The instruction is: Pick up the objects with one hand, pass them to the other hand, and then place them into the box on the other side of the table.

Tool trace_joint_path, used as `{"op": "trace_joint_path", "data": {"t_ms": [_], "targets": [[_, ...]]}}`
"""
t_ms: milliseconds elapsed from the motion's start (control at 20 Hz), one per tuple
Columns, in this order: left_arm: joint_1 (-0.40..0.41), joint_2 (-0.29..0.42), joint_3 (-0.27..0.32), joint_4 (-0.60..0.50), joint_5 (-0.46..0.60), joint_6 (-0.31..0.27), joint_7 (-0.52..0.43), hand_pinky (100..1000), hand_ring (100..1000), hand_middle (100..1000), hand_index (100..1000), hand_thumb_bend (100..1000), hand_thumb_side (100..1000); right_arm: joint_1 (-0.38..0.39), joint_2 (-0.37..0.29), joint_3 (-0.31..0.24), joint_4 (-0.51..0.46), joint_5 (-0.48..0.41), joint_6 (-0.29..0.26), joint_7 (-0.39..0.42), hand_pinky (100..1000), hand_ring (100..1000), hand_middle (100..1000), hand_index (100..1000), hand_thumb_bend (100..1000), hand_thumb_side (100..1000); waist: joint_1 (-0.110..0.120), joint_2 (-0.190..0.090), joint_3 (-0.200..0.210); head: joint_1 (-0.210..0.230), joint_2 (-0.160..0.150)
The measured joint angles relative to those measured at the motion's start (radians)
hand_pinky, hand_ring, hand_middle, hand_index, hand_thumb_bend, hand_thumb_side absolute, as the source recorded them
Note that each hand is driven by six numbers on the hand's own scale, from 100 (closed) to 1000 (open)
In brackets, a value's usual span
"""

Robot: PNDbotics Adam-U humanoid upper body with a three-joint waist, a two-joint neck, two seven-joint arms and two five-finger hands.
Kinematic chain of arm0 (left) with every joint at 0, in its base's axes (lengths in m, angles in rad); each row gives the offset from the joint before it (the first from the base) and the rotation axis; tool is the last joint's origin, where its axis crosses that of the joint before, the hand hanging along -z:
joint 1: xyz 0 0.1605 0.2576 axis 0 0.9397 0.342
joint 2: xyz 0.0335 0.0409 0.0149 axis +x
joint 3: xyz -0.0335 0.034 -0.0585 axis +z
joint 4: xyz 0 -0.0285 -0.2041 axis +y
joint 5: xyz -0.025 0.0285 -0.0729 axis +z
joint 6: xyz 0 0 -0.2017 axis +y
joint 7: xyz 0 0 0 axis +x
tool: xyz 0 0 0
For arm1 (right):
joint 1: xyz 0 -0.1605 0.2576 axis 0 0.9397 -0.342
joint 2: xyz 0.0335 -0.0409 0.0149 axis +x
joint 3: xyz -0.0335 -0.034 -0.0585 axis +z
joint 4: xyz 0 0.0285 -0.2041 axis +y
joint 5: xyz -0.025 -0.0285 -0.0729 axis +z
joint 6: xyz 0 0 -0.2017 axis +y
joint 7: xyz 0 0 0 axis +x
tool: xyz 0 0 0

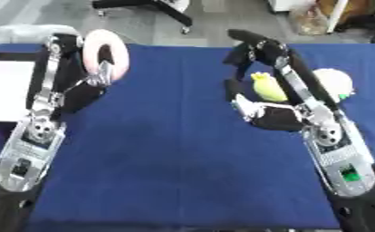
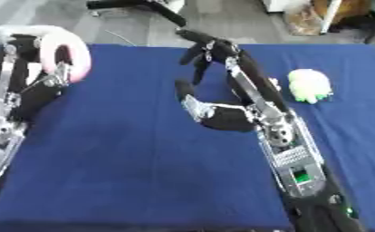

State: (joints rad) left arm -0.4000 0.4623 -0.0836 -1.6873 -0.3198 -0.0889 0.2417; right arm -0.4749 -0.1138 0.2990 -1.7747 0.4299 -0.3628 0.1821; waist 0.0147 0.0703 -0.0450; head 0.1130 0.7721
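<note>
My left hand [image 1: 84, 93] is raised at the table's left side, fingers curled round a pink and white ring [image 1: 110, 52] that it holds upright above the blue cloth. My right hand [image 1: 274, 118] stands open right of centre, fingers [image 1: 250, 49] spread upward and thumb out to the left, with nothing in it. A small yellow thing [image 1: 268, 87] lies on the cloth just behind that hand. A round white and green soft thing [image 2: 310, 85] lies further right. The box [image 1: 7, 86], white inside with a dark rim, sits at the left edge beside my left arm.
Blue cloth [image 1: 175, 149] covers the table, with open room between my two arms. Beyond the far edge are grey floor, a black chair base [image 1: 155, 7] and a bag [image 1: 308, 18] at the upper right.
</note>
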Motion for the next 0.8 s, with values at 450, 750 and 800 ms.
{"op": "trace_joint_path", "data": {"t_ms": [450,750,800], "targets": [[-0.137,0.209,0.062,0.324,-0.237,0.174,0.039,603,350,221,374,322,100,0.01,-0.001,0.01,0.013,-0.005,-0.001,0.018,662,447,603,923,105,460,0.007,-0.009,-0.011,0.03,-0.001],[-0.199,0.291,0.062,0.591,-0.502,0.248,-0.051,611,377,301,405,554,100,0.019,-0.009,0.016,0.019,-0.013,-0.002,0.026,662,445,601,922,100,471,0.009,-0.018,-0.015,0.015,-0.001],[-0.206,0.295,0.063,0.63,-0.544,0.252,-0.071,615,388,306,411,557,100,0.022,-0.009,0.016,0.019,-0.014,-0.002,0.027,662,444,602,922,100,472,0.01,-0.02,-0.015,0.012,-0.001]]}}
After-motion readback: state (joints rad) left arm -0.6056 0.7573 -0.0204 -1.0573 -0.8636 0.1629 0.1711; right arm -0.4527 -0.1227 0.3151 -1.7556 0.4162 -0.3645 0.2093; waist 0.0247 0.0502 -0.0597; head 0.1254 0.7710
